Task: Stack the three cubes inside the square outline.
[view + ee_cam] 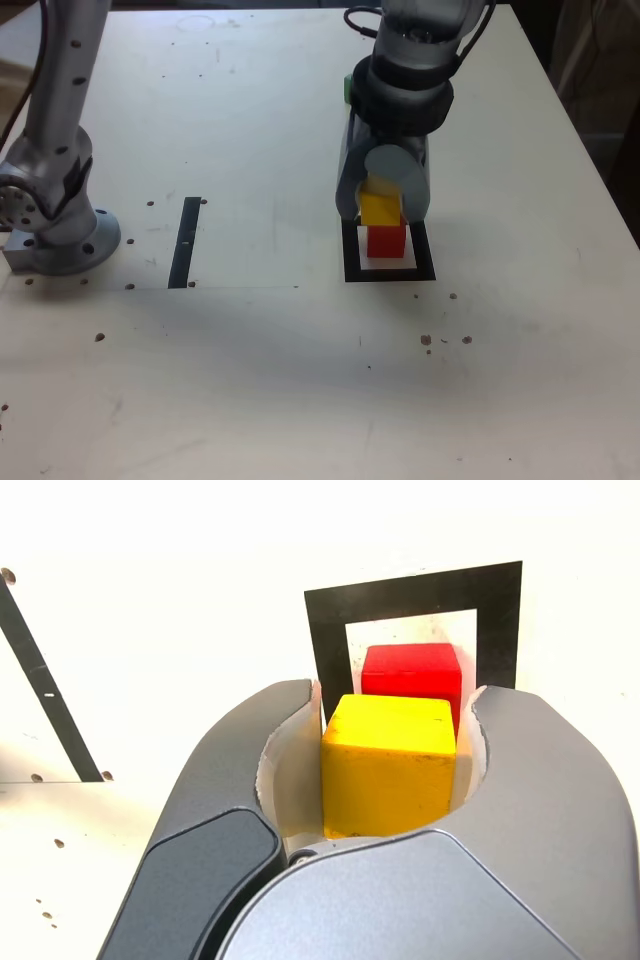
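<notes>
Gripper point(390, 770) clamped on the yellow cube point(388, 765), above the red cube point(411, 670).

In the exterior view, right of centre, the red cube point(386, 241) sits inside the square outline point(350, 262) on the pale table point(300, 380), and the yellow cube point(379, 207) is held just above it, apparently touching its top. A green patch shows on the arm, upper centre. The narrow black strip point(185, 242) lies left of centre.

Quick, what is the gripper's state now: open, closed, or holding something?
Gripper: closed on the yellow cube, held over the red cube.
</notes>
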Robot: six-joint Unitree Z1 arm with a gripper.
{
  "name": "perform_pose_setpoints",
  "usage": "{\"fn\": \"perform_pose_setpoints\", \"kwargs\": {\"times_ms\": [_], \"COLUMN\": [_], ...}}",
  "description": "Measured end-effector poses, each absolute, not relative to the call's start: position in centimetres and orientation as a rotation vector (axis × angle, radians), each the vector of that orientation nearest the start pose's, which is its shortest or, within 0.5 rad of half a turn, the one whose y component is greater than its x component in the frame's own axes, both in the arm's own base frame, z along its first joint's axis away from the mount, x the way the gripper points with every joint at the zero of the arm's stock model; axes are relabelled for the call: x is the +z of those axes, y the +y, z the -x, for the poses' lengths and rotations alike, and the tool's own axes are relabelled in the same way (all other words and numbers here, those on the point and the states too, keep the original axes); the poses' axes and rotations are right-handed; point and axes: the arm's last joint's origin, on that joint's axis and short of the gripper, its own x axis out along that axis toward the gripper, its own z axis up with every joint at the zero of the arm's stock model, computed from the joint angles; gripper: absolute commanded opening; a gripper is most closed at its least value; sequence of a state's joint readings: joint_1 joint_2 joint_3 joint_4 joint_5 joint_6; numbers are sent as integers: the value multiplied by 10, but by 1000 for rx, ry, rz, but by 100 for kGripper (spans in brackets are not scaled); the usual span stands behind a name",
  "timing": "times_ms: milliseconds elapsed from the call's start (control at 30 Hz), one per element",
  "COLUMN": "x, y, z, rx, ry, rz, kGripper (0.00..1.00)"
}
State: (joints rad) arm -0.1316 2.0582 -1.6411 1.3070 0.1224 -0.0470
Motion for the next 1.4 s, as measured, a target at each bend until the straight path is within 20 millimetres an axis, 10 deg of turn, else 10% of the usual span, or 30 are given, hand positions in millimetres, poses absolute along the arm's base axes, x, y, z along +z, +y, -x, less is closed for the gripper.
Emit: {"fn": "perform_pose_setpoints", "kwargs": {"times_ms": [400,1000,1400], "x": [256,251,281], "y": [-43,-41,-34], "z": [-368,-367,-345], "rx": [34,34,63], "ry": [1713,1715,1653], "rz": [-185,-189,-188], "kGripper": [39,97,99]}}
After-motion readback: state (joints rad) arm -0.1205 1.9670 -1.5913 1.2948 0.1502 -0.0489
